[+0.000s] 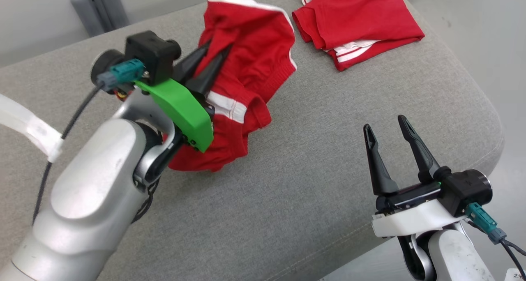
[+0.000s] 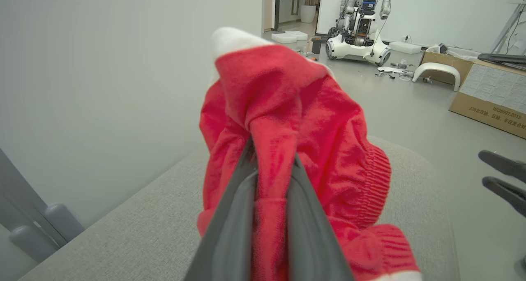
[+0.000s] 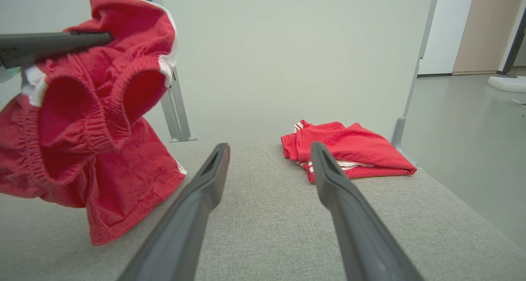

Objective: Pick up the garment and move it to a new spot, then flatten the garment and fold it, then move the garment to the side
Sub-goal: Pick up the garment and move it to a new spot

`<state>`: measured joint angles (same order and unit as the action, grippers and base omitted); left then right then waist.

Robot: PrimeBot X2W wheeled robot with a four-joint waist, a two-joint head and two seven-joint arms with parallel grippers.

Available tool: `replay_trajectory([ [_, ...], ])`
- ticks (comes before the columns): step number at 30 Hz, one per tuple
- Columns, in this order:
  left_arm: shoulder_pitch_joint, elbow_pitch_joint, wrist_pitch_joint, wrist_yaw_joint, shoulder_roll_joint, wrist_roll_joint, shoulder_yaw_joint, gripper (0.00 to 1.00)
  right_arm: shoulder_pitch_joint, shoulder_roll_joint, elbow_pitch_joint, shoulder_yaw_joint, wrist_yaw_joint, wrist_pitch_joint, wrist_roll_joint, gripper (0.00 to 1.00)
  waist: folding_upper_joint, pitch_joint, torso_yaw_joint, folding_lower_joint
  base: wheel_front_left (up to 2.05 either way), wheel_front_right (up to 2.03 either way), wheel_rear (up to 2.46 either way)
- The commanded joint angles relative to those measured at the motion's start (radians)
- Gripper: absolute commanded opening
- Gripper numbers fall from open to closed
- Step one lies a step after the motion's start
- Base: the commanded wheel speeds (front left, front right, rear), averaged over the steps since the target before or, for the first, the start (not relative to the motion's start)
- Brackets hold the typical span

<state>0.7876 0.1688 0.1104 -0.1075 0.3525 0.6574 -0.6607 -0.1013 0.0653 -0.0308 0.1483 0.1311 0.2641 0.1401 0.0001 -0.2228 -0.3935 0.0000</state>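
The garment (image 1: 246,63) is a pair of red shorts with white trim, bunched and lifted off the grey cushion, its lower edge hanging clear of the fabric. My left gripper (image 1: 218,47) is shut on a fold of the garment (image 2: 287,120), pinched between both dark fingers. From the right wrist view the garment (image 3: 82,120) hangs at the left, held by the left fingers (image 3: 53,44). My right gripper (image 1: 384,123) stands open above the cushion's near right part, well apart from the garment, with nothing between its fingers (image 3: 205,182).
A second red garment (image 1: 357,22) lies folded at the far right of the grey cushion (image 1: 328,120). The cushion's rounded edge drops to the floor on the right. Another robot (image 2: 361,22) and cardboard boxes (image 2: 489,88) stand across the room.
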Motion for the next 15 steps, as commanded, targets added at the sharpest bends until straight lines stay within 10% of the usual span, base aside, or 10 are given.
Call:
replay_trajectory([
  [1,-0.018,0.025,-0.007,-0.006,-0.007,-0.007,-0.013,0.0,-0.016,-0.006,-0.004,0.001,-0.001,0.0,0.01,1.0,-0.0001,-0.073,-0.012,0.0,0.0,0.0,0.0],
  [9,-0.059,0.229,-0.106,-0.022,-0.062,-0.023,-0.133,0.0,-0.059,-0.014,-0.015,0.007,-0.001,0.0,0.009,1.0,-0.0001,-0.178,0.038,0.0,0.0,0.0,0.0],
  [11,-0.05,0.257,-0.146,-0.024,-0.077,-0.034,-0.156,1.0,-0.067,-0.014,-0.015,0.002,-0.001,0.0,0.005,1.0,-0.0001,-0.188,0.06,0.0,0.0,0.0,0.0],
  [15,-0.038,0.284,-0.254,-0.02,-0.093,-0.068,-0.166,1.0,-0.073,-0.015,-0.006,0.004,-0.001,0.0,-0.001,1.0,-0.0001,-0.175,0.108,0.0,0.0,0.0,0.0],
])
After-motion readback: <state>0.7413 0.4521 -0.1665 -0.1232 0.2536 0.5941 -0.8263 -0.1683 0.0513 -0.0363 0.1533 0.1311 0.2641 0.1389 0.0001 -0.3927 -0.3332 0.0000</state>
